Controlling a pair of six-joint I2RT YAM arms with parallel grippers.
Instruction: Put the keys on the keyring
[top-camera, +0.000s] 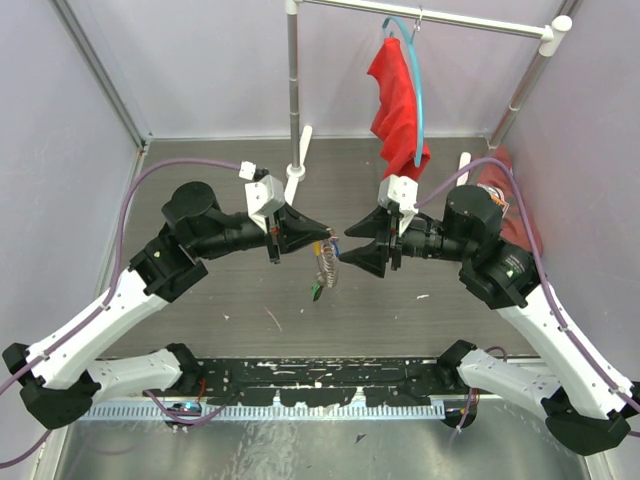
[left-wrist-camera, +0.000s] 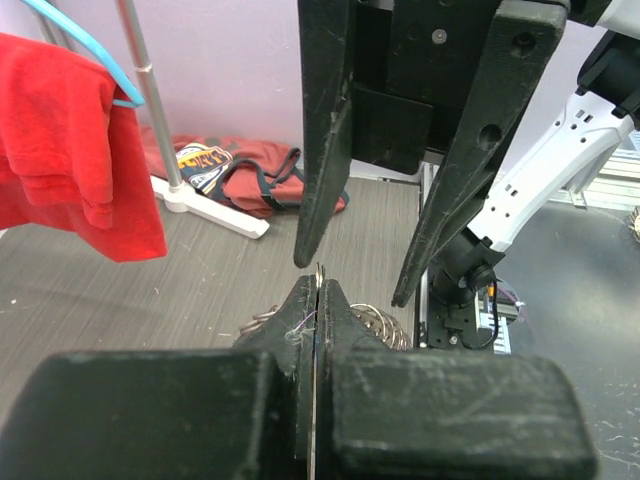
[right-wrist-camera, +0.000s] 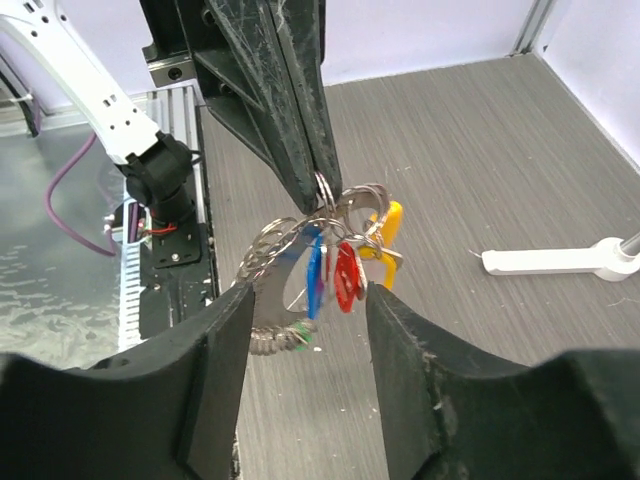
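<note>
While the left gripper (top-camera: 322, 240) is clamped on the keyring (right-wrist-camera: 325, 186) above the middle of the grey wood-grain desk (top-camera: 230, 300), its keys (right-wrist-camera: 338, 275) dangle just in front of the right gripper (right-wrist-camera: 308, 292)'s parted jaws, with lilac walls (top-camera: 200, 60) all around.

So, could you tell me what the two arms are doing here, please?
The left tool is shut on a metal ring, holding a bunch of rings and keys up above the table. A blue key, a red key and a yellow piece dangle from it. The right tool faces it, jaws open just short of the bunch, gripping nothing.
</note>
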